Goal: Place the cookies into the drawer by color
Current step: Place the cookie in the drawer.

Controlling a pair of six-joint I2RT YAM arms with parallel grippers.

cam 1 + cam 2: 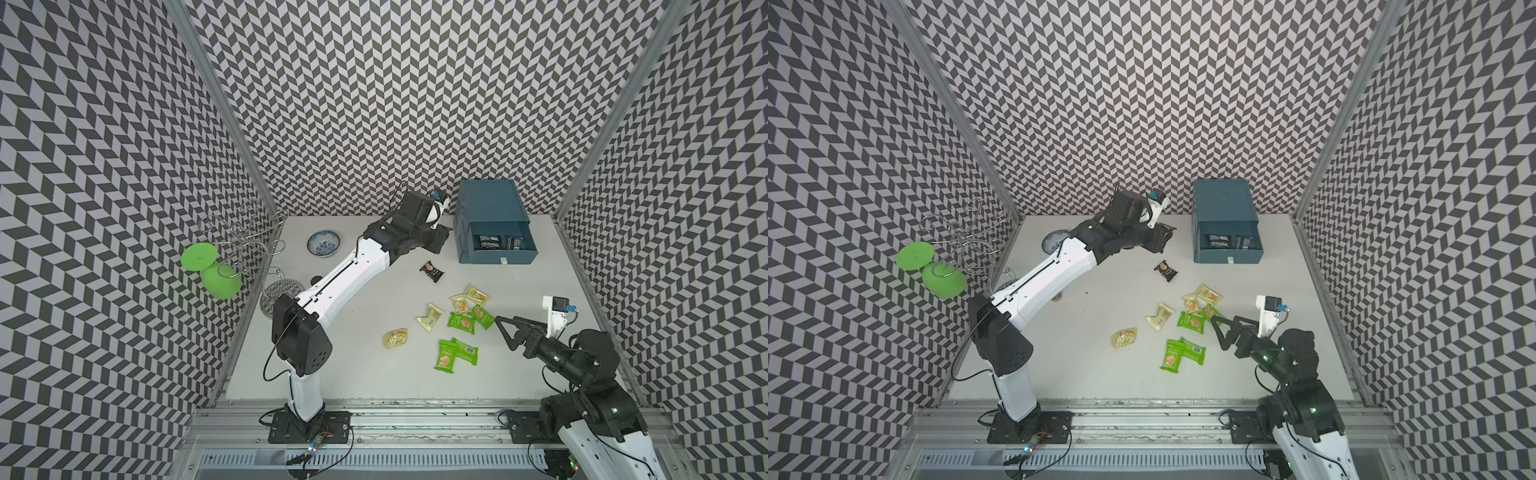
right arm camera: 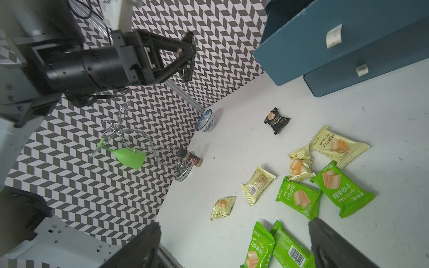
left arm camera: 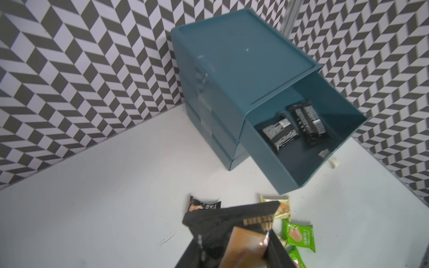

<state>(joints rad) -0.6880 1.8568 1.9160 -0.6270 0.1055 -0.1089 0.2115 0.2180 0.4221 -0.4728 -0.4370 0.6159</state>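
Left hand (image 3: 232,250) clamps a black packet (image 3: 232,215) near the drawer (image 1: 498,258), two inside (image 1: 485,242); right hand (image 1: 503,332) gapes; another black (image 1: 432,272), yellows (image 1: 431,316), greens (image 1: 461,323) lie loose.

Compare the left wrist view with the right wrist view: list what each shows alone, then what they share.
Left wrist only: two black packets inside the open drawer, and the printed face of the held packet. Right wrist only: bowl, spice jar, wire rack, the left gripper, the open right gripper. Both: the drawer cabinet, the loose black packet, green packets, yellow packets.
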